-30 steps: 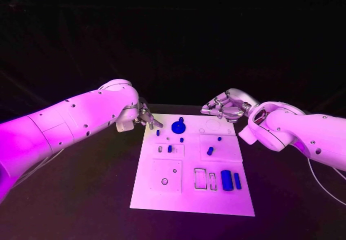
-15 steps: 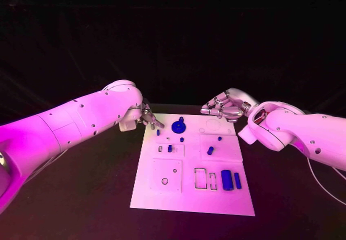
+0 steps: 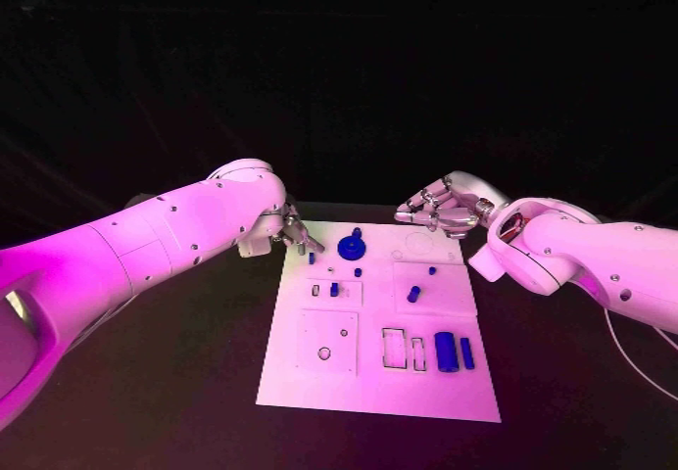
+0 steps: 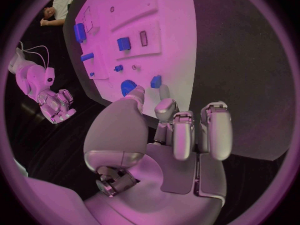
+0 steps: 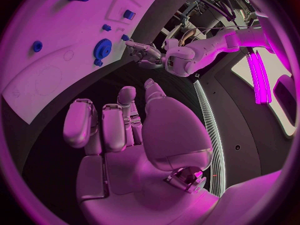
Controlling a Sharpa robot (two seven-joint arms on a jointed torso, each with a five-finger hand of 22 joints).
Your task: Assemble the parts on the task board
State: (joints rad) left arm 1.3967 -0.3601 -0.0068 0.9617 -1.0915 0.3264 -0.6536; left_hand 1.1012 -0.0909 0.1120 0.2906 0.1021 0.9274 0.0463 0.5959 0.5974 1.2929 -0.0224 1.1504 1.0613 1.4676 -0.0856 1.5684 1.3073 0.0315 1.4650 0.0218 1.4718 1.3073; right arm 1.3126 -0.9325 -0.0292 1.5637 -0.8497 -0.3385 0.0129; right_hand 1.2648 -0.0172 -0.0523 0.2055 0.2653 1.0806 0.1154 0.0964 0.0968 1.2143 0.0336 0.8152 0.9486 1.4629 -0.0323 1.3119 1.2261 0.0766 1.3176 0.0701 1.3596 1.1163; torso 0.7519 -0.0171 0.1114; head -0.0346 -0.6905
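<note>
Left hand [image 3: 294, 235] now nearer the task board [image 3: 370, 387] on black table [image 3: 169, 392], fingers apart, seemingly empty; right hand [image 3: 441, 211] curled, empty.

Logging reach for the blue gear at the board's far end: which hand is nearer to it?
Left. The left hand hovers at the task board's far left corner, just beside the blue gear; the right hand sits beyond the far right corner, farther away.

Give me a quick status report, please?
Left hand empty, fingers apart at task board's far left corner. Right hand curled, empty, beyond far edge. Blue gear untouched. Nothing obstructing.
</note>
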